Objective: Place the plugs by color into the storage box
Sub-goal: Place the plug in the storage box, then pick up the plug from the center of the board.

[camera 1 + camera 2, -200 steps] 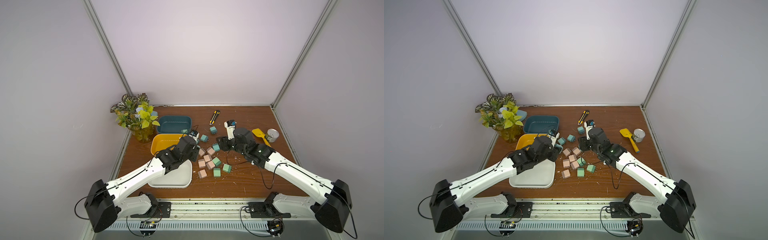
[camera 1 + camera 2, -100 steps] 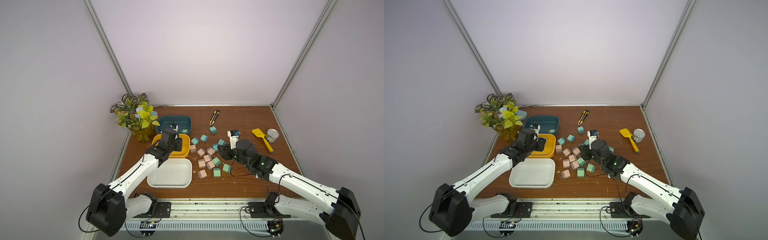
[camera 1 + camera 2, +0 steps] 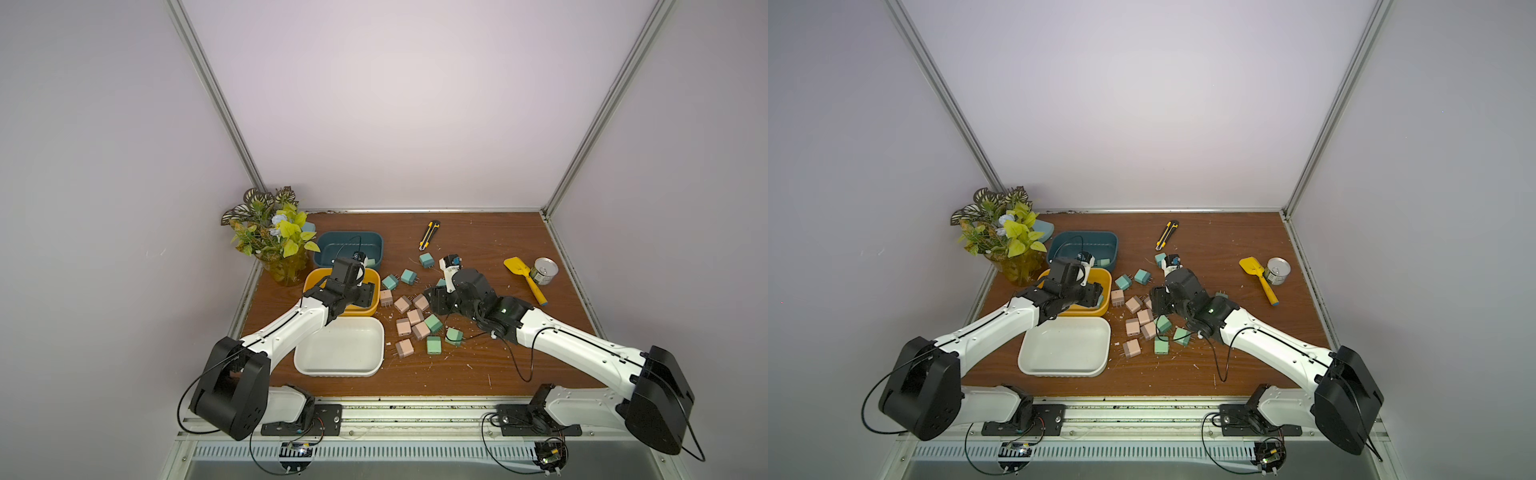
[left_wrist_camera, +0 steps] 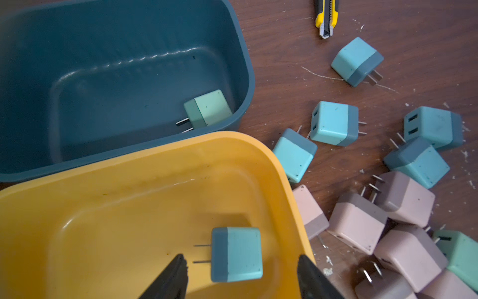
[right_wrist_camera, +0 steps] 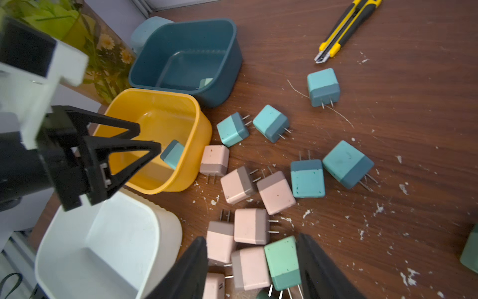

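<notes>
Left wrist view: left gripper [image 4: 241,259] jaws wide apart, empty; teal-blue plug [image 4: 236,255] loose inside yellow bin [image 4: 103,176], touching neither jaw. Right gripper [image 5: 252,259] jaws apart over crowded pink plug [image 5: 249,269] and mint plug [image 5: 283,261], gripping neither. Bare table [image 5: 413,103] beside them.

You have soft, even overhead light in both top views, shadows faint, walls [image 3: 395,104] bowing toward the edges. In your left wrist view glare streaks the blue bin [image 4: 124,62]; close foreground looks soft.
</notes>
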Robot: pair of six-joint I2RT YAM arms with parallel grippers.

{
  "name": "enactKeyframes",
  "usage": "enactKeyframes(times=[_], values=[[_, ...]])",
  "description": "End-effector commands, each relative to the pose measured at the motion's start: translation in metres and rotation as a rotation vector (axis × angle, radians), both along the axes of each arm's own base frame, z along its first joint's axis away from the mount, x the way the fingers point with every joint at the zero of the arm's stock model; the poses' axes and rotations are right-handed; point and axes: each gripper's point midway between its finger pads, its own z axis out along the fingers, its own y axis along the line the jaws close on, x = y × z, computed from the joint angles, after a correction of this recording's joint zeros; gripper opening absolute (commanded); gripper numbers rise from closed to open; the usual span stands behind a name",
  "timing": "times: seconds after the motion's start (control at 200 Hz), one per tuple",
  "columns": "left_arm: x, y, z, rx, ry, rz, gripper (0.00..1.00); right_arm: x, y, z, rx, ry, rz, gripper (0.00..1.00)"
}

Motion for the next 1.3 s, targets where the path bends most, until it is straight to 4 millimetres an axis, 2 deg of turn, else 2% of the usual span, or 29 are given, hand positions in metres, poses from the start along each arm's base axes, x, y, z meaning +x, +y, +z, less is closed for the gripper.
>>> enactKeyframes(times=[0.0, 0.155, 0.29, 0.52, 0.726, 0.851, 0.941, 1.071, 1.186, 1.296], values=[[0.004, -0.003, 0.009, -0.027, -0.023, -0.014, 0.73, -0.008, 0.011, 0.026, 0.042, -0.017, 0.065, 0.61], [0.004, -0.007, 0.024, -0.038, -0.055, -0.049, 0.73, -0.025, 0.008, 0.026, 0.113, -0.014, 0.059, 0.6], [-0.001, -0.011, 0.039, -0.058, -0.099, -0.092, 0.73, -0.042, 0.006, 0.007, 0.115, 0.039, 0.061, 0.61], [-0.025, -0.011, 0.049, -0.05, -0.145, -0.167, 0.73, -0.063, 0.014, -0.023, -0.008, 0.111, 0.112, 0.62], [-0.04, -0.01, 0.049, -0.022, -0.221, -0.243, 0.74, -0.076, 0.03, -0.046, -0.025, 0.13, 0.16, 0.63], [-0.039, -0.012, 0.05, -0.009, -0.242, -0.272, 0.75, -0.087, 0.044, -0.058, -0.079, 0.154, 0.205, 0.69], [-0.033, -0.01, 0.052, 0.004, -0.241, -0.248, 0.73, -0.096, 0.055, -0.064, -0.13, 0.151, 0.239, 0.7], [-0.034, -0.011, 0.055, -0.013, -0.233, -0.24, 0.71, -0.103, 0.068, -0.074, -0.177, 0.152, 0.27, 0.69], [-0.047, -0.012, 0.063, -0.017, -0.234, -0.235, 0.71, -0.107, 0.076, -0.082, -0.213, 0.155, 0.287, 0.69], [-0.071, -0.018, 0.073, -0.007, -0.249, -0.275, 0.71, -0.11, 0.079, -0.09, -0.243, 0.162, 0.29, 0.69]])
